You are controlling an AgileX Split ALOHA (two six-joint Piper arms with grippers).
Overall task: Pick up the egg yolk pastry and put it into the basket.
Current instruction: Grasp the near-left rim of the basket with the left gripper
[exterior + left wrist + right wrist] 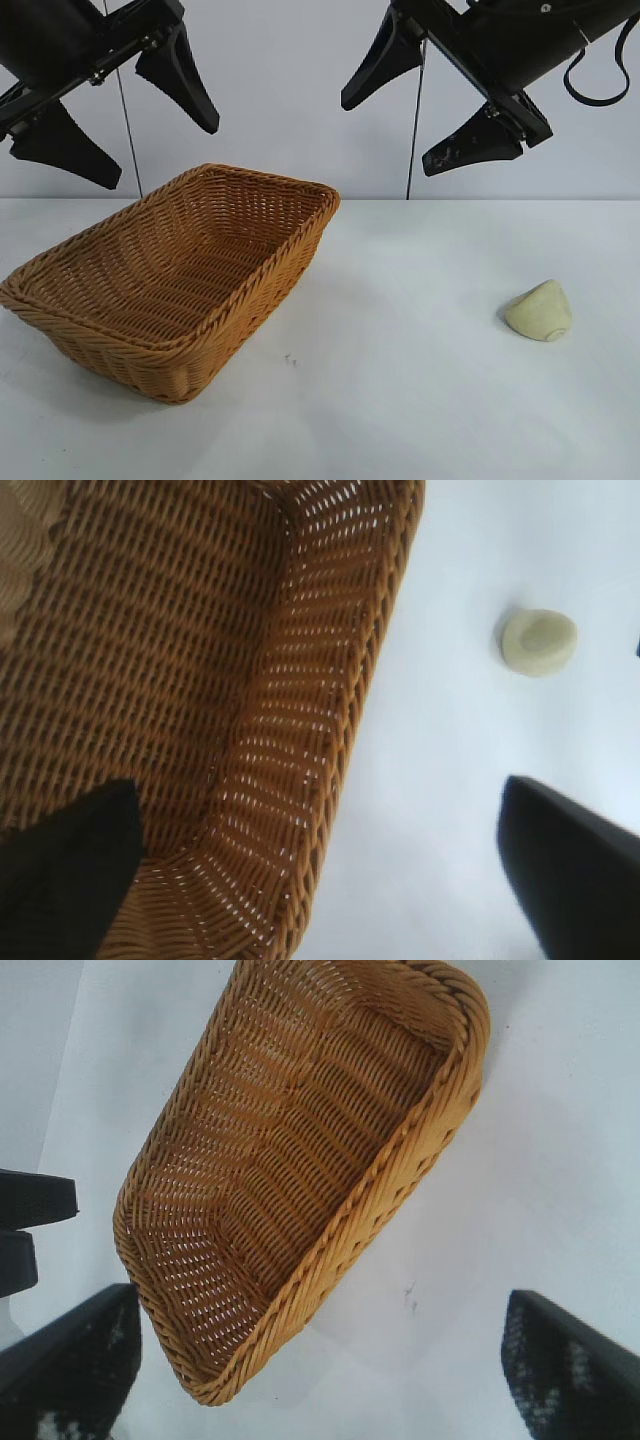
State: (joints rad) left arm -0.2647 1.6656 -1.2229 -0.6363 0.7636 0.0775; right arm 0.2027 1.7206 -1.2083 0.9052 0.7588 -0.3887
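Note:
The egg yolk pastry (540,311), a small pale cream-yellow lump, lies on the white table at the right. It also shows in the left wrist view (538,641). The orange-brown wicker basket (262,275) stands at the left and holds nothing; it shows in the left wrist view (330,730) and the right wrist view (400,1175) too. My left gripper (115,125) hangs open and empty high above the basket. My right gripper (400,125) hangs open and empty high above the table, up and left of the pastry.
The white table (400,400) spreads between the basket and the pastry. A pale wall stands behind it. A small dark speck (290,358) marks the table by the basket's near right corner.

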